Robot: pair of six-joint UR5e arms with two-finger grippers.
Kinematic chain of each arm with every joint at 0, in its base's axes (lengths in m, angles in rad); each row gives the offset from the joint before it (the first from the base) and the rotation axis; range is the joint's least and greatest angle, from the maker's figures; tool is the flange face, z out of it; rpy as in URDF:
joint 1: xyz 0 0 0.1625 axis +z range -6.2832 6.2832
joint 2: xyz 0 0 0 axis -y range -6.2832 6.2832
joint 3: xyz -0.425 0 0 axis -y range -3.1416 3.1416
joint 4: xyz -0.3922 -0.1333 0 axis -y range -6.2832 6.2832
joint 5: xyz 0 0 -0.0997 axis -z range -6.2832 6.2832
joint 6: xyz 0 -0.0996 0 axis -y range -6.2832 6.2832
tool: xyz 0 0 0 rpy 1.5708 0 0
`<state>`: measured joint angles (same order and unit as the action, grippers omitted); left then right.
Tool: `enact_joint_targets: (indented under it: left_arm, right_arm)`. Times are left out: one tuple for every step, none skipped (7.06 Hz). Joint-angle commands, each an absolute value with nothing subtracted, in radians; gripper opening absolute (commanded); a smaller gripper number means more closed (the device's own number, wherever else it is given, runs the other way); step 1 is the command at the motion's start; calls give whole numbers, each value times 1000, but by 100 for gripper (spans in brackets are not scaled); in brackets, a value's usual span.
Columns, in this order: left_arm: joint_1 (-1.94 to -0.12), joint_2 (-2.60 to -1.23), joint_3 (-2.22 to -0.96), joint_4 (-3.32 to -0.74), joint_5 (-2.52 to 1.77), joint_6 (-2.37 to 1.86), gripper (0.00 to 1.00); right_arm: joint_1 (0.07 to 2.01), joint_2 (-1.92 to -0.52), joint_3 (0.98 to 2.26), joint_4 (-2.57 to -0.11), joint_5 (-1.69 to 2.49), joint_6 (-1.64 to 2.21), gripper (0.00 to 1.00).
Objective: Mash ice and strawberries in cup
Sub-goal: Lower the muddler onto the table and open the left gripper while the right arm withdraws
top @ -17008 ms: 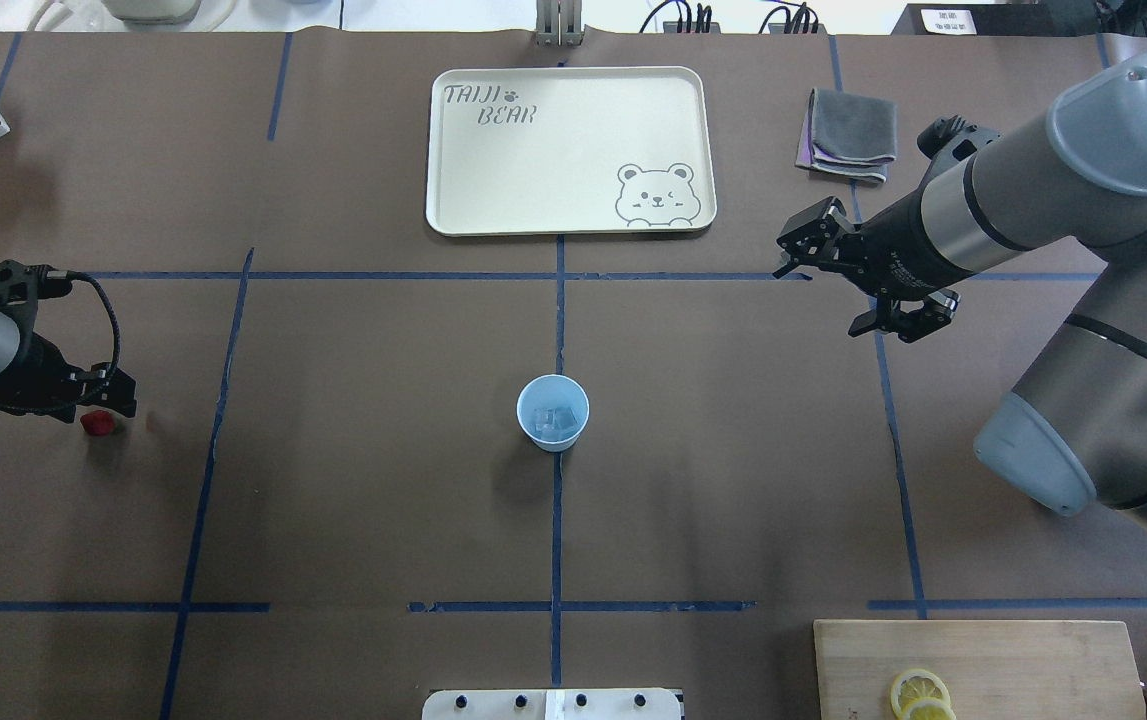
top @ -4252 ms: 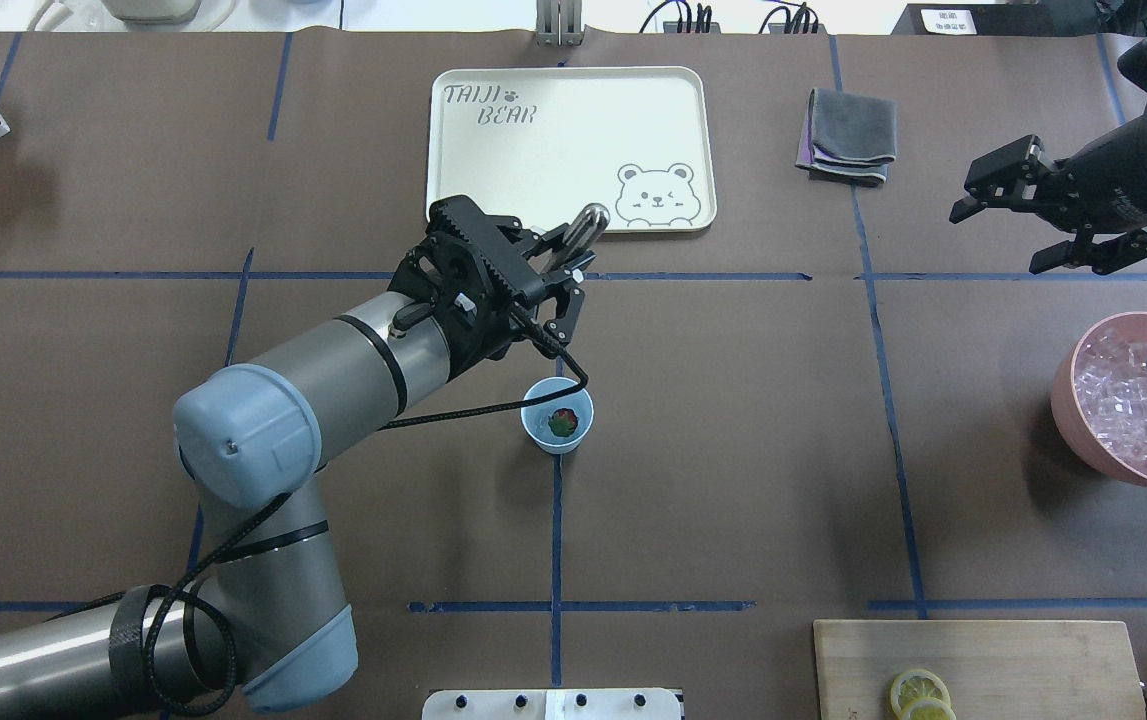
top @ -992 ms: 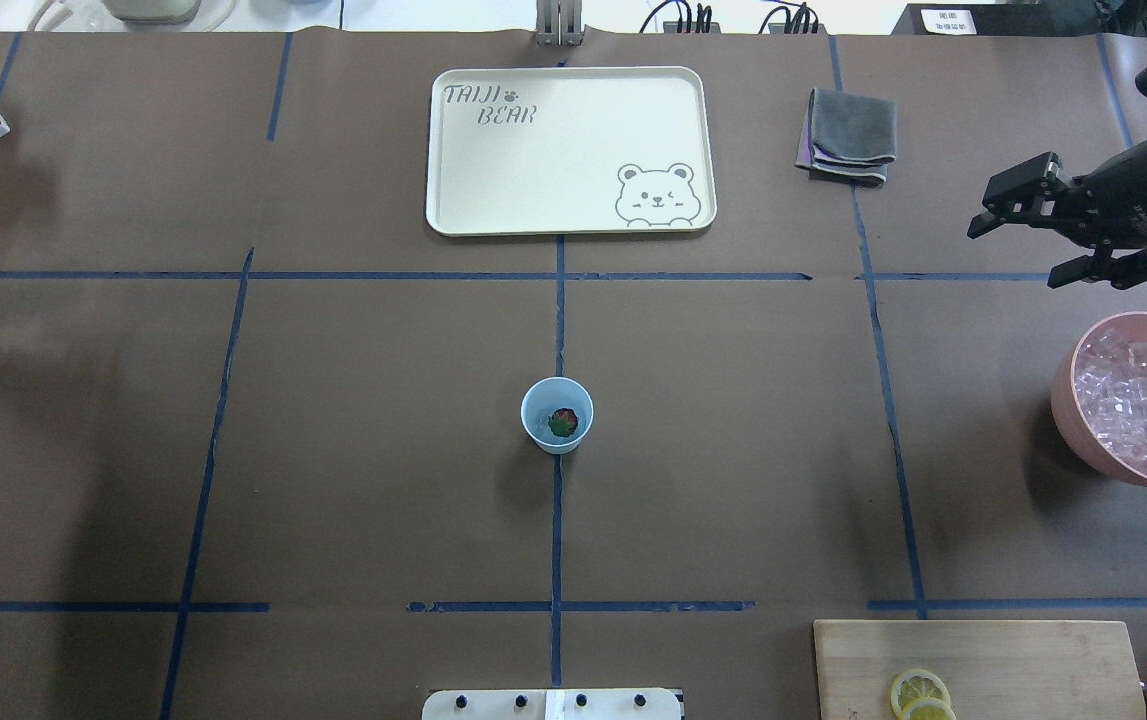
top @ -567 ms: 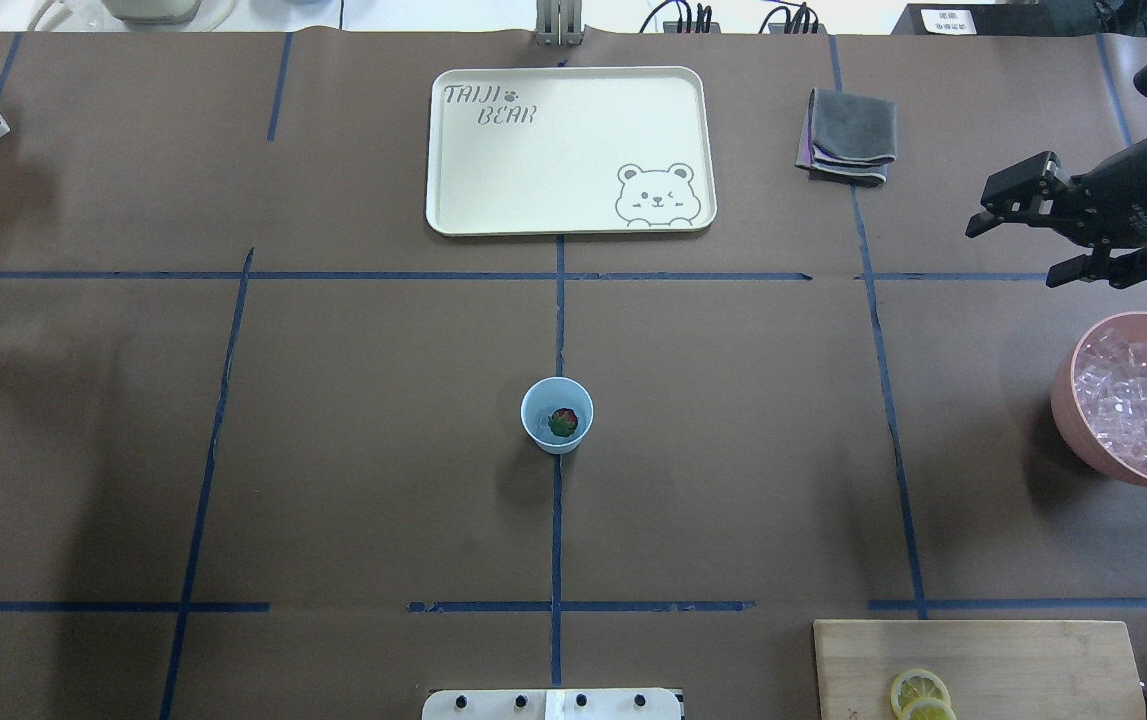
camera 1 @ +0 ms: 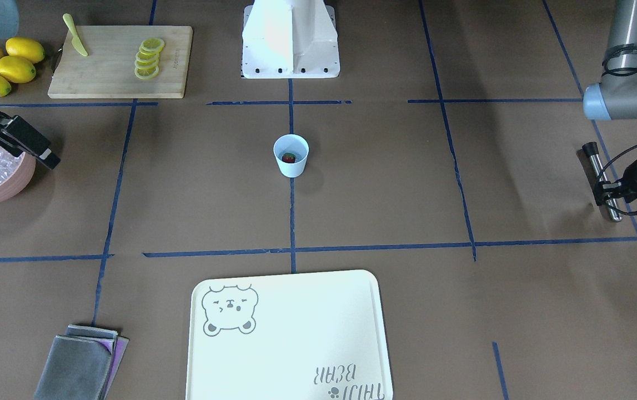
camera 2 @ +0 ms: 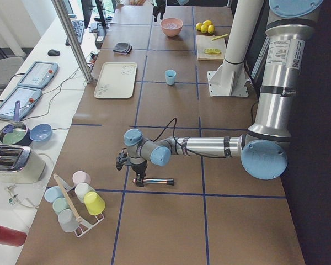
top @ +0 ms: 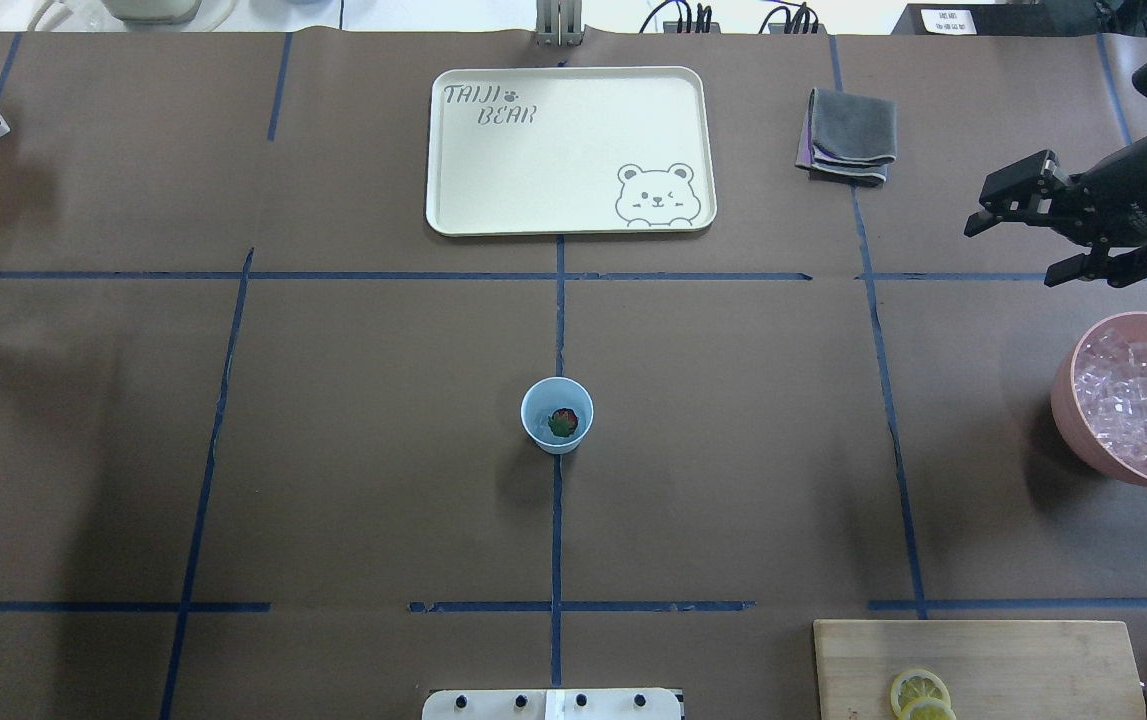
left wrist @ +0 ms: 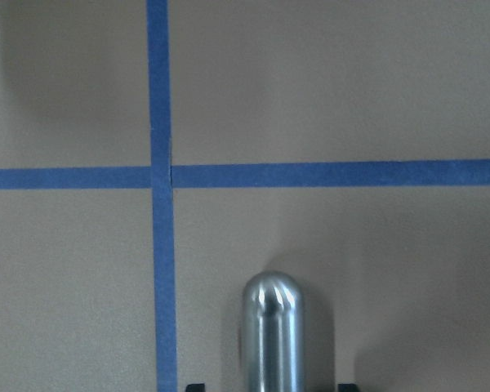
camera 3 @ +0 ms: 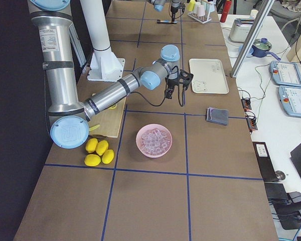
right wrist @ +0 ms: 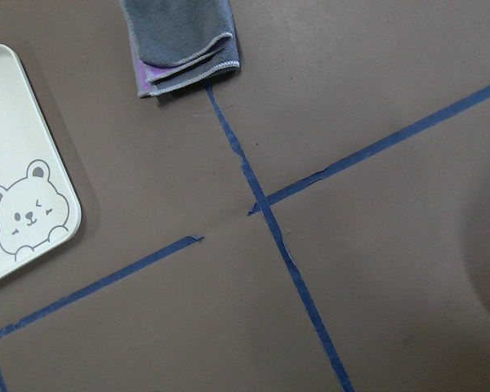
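Brown desk [top: 333,450]: cup [top: 533,412] sits centre with strawberry [top: 562,422] inside, ready for mashing. Left jaws open astride metal masher [camera 1: 600,173] at desk's end, probably to grab or drop it; right jaws open, empty, near ice bowl [top: 1073,440].

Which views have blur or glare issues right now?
Left wrist view: soft focus throughout, with a bright highlight on the metal rod tip. Front-facing view: the white robot base is blown out. Overhead view: sharp, with a soft shadow beside the cup.
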<state>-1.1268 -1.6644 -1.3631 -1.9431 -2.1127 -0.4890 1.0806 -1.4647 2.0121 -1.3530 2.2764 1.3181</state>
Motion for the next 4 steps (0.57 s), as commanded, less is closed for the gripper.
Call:
enact_joint_targets:
  left_arm:
    - [-1135, -1661, -1418, -1942, -2124, -489, 100]
    - [-1164, -1623, -1501, -1930, -2229, -488, 100]
    - [-1263, -1617, -1566, -1925, -2312, -483, 100]
    - [-1323, -1597, -1604, -1925, -2369, -412, 100]
  right_arm:
    - [1080, -1463, 2013, -1353, 2276, 1321, 100]
    - [1083, -1474, 2013, -1353, 2278, 1312, 100]
    - [1097, -1476, 2011, -1359, 2283, 1289, 100]
    - [1151, -1489, 2002, -1368, 2328, 1193, 100]
